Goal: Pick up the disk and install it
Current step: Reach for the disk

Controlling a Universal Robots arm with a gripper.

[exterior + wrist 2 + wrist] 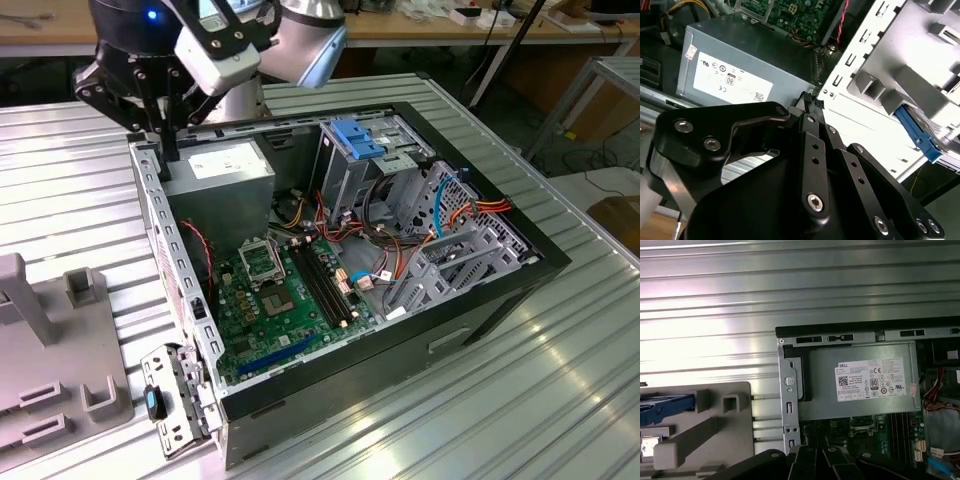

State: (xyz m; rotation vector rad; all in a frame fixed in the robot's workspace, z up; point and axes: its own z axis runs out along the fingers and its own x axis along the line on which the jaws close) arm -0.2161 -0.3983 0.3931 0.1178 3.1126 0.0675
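The disk [662,404] shows its bright blue carrier rail at the edge of the grey holder [705,435] that stands on the table beside the open computer case [480,300]. The second wrist view has the disk's blue rail [915,132] poking out of that holder. My gripper [168,150] hangs over the case's back corner at the exterior view's left, above the grey power supply [225,175]. Its black fingers [812,145] lie close together, shut, with nothing between them. The gripper is well apart from the disk.
Inside the case lie the green motherboard [275,290], bundles of coloured cables [400,240], a metal drive cage [440,230] and a lighter blue bracket [355,138]. The ribbed metal table [520,400] surrounds the case. The case's rear wall [165,250] stands upright beneath the gripper.
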